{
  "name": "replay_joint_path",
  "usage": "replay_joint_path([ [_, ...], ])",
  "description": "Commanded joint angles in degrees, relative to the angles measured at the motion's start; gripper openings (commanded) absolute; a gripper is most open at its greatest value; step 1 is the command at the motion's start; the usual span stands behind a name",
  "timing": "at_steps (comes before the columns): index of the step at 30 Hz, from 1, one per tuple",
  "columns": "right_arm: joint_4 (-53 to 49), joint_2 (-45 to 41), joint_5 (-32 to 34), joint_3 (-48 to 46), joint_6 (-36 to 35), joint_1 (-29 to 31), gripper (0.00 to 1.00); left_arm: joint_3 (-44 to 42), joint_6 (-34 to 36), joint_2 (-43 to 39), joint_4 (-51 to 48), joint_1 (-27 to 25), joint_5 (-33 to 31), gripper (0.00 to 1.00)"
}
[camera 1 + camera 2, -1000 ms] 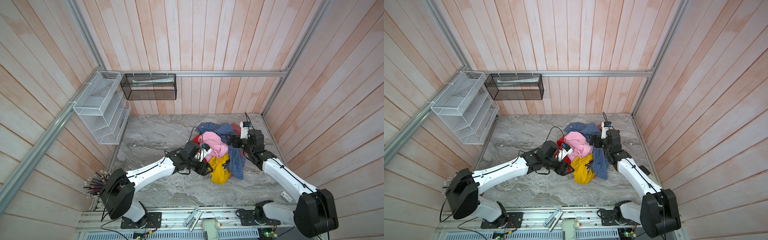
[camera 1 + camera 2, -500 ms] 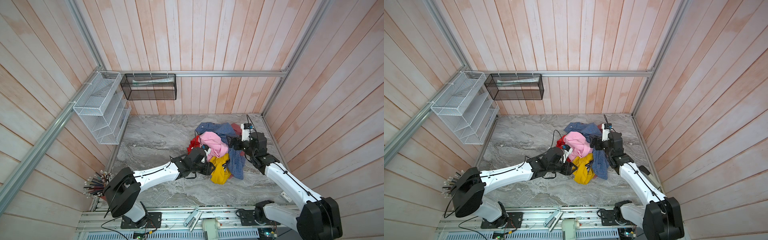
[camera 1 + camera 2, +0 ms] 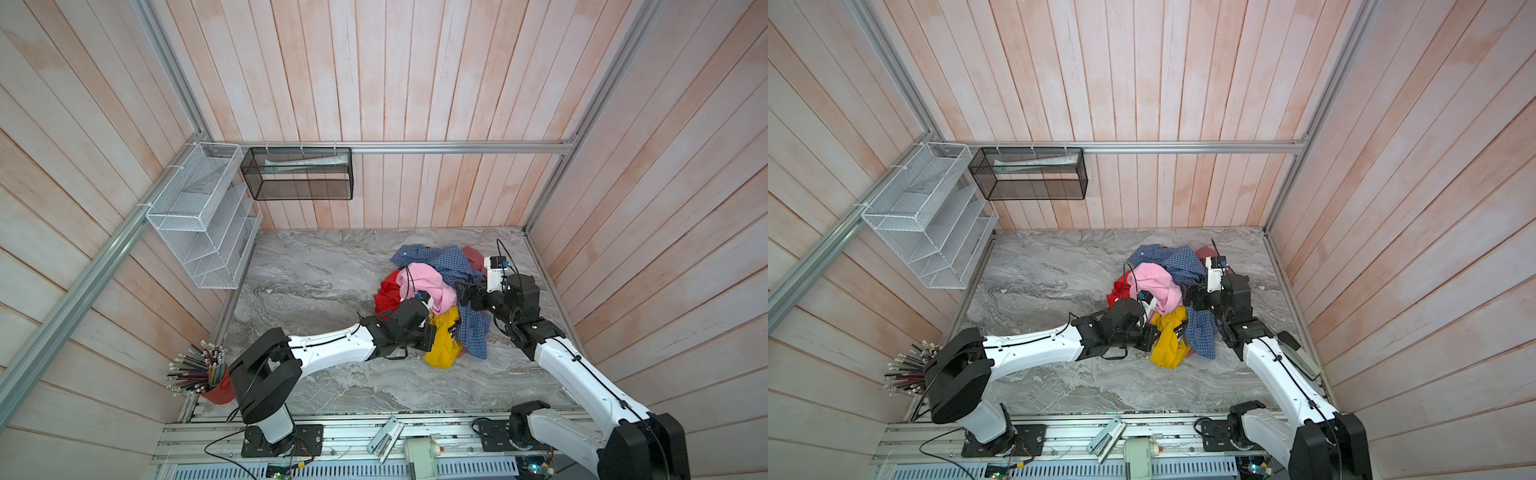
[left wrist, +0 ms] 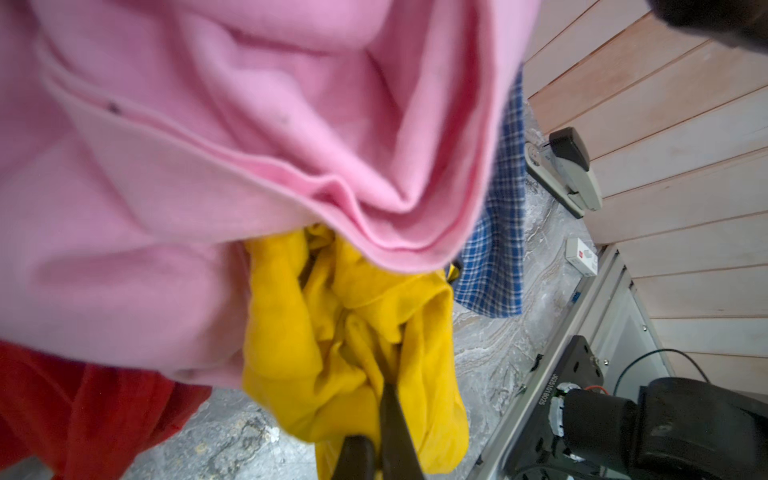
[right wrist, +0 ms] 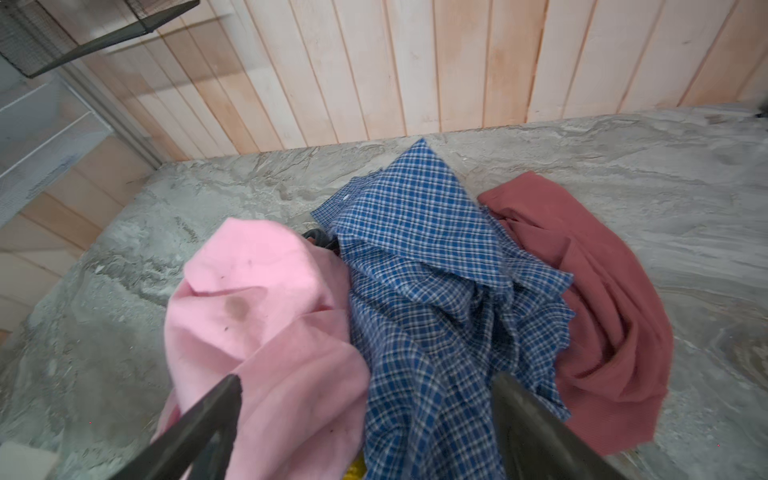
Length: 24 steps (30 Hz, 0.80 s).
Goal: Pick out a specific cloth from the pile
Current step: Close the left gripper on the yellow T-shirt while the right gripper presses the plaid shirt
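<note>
Left wrist view: the left gripper point(image 4: 380, 432) has its 2 dark fingers pinched together on a bunched fold of the cloth point(image 4: 353, 324), the mustard-yellow shirt, which sticks out from under the pink shirt point(image 4: 208, 166). In both top views the cloth lies at the near edge of the pile point(image 3: 451, 266), on the right half of the marble table point(image 3: 316, 282). The red garment point(image 3: 384, 293) is to its far left, and the blue checked shirt point(image 3: 473, 332) touches its right side. The right gripper point(image 5: 365, 415) stands spread wide just above the pink and checked fabric. A dusty red garment point(image 5: 602, 311) lies at the pile's far right.
</note>
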Motion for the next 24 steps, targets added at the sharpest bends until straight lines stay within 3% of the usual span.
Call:
replay_joint_path([
  [1,-1.5,-2.5,-7.2,-0.5,-1.1,0.3,0.94,0.5,0.5,-2.1,-1.0,-0.3,-3.0,0.00],
  [7,1.0,-8.0,-7.1,-8.4,2.9,0.3,0.95,0.7,0.6,-7.2,-0.7,-0.4,-6.3,0.00],
  [24,8.5,-2.6,-3.4,-13.2,8.0,0.3,0.98,16.2,4.4,-8.2,-7.9,-0.4,-5.3,0.00],
])
